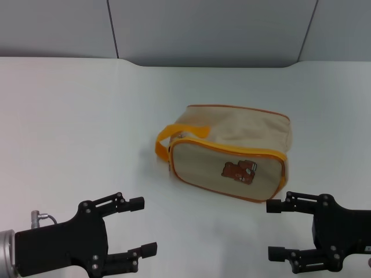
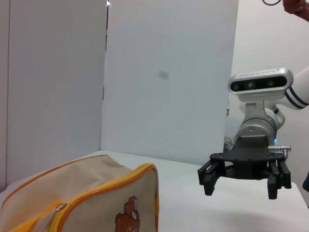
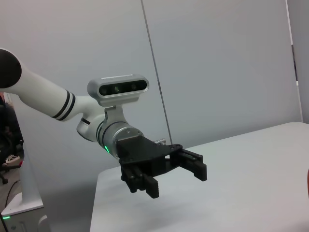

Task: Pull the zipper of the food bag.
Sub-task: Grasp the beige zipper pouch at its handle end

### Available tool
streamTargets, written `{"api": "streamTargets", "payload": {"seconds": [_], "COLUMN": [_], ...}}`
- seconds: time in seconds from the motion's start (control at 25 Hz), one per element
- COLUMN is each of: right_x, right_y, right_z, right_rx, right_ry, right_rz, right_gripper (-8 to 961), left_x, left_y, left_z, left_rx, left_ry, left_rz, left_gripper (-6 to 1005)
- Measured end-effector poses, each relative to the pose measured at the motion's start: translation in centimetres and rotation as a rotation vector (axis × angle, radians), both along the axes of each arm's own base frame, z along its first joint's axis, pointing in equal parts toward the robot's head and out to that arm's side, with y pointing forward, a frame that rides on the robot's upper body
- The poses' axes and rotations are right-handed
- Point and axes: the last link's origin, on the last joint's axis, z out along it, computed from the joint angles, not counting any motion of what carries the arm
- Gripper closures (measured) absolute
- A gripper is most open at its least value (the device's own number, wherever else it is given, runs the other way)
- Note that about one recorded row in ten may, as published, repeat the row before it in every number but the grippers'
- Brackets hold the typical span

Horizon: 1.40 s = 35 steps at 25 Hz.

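Observation:
The food bag point(image 1: 232, 153), beige canvas with orange piping and a brown bear patch point(image 1: 239, 172), lies on the white table point(image 1: 69, 127) in the middle of the head view. Its orange loop handle point(image 1: 164, 139) is at the bag's left end. A small silver pull tab point(image 2: 59, 208) of the zipper shows at that end in the left wrist view, beside the handle. My left gripper point(image 1: 144, 226) is open and empty, near the table's front, left of the bag. My right gripper point(image 1: 272, 230) is open and empty, in front of the bag's right end.
Grey wall panels point(image 1: 208, 29) stand behind the table's far edge. The left wrist view shows my right gripper point(image 2: 240, 189) beyond the bag. The right wrist view shows my left gripper point(image 3: 176, 181) above the table.

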Motion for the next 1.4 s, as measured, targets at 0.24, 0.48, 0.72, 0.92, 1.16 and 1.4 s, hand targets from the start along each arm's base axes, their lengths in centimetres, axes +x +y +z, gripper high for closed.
{"api": "streamTargets", "payload": {"seconds": [0.24,0.48,0.72,0.92,1.16,1.4], "right_x": [0.0,0.1,0.6,0.6,0.6,0.6], "right_y": [0.0,-0.1,-0.5,-0.5,-0.5,-0.4], "right_z": [0.0,0.0,0.3,0.3,0.3,0.3], "right_rx": [0.001,0.005,0.021,0.020,0.020,0.021], "right_ry": [0.000,0.000,0.008,0.009,0.008,0.007], "right_rz": [0.002,-0.004,-0.024,-0.027,-0.030,-0.030], "right_gripper": [129,129,129,129,129,129], "left_x": [-0.1,-0.6,-0.9,-0.1,1.2,1.7], "left_y": [0.2,0.9,5.5,8.7,9.6,9.4], "left_z": [-0.1,-0.5,-2.7,-3.9,-5.3,-6.1], "left_rx": [0.011,0.058,0.223,0.300,0.275,0.264], "left_ry": [0.010,0.044,0.118,0.163,0.182,0.179], "left_rz": [0.012,0.031,0.145,0.199,0.173,0.164], "left_gripper": [201,202,202,202,202,203]}}
